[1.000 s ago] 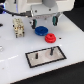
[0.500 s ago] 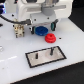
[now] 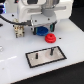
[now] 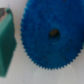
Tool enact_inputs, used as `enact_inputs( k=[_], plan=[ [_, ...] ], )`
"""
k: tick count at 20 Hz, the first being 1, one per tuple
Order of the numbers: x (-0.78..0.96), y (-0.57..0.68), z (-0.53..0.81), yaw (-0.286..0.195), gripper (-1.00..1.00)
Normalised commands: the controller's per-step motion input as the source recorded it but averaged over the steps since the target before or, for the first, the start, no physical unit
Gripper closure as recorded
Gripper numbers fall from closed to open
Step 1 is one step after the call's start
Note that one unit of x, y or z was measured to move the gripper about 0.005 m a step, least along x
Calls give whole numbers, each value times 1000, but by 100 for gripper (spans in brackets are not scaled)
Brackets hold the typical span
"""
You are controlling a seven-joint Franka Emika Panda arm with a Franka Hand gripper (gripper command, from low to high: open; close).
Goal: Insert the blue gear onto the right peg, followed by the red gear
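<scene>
The blue gear lies on the white table under my gripper, mostly visible in the exterior view. In the wrist view the blue gear fills most of the picture, toothed rim and dark centre hole showing, very close. One of my fingers shows there at the left edge, and the exterior view shows my fingers open. The red gear lies just to the exterior view's right of the blue one. The black-bordered white plate lies nearer the camera, with the right peg upright on it.
A shorter, fainter pin stands on the plate toward the exterior view's left. My teal finger sits beside the blue gear in the wrist view. A small dark and tan object stands at the exterior view's left of the arm.
The arm has sunk slightly toward the blue gear. The gears and the plate have not moved.
</scene>
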Motion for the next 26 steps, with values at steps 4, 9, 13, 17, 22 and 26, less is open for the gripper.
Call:
enact_inputs(
  k=[4, 9, 13, 17, 22, 26],
  plan=[
    [-35, -9, 80, 0, 100],
    [221, 13, 533, 0, 100],
    [461, -20, 579, 0, 100],
    [635, -82, 541, 0, 100],
    [761, -125, 503, 0, 100],
    [815, -135, 483, 0, 100]
  ],
)
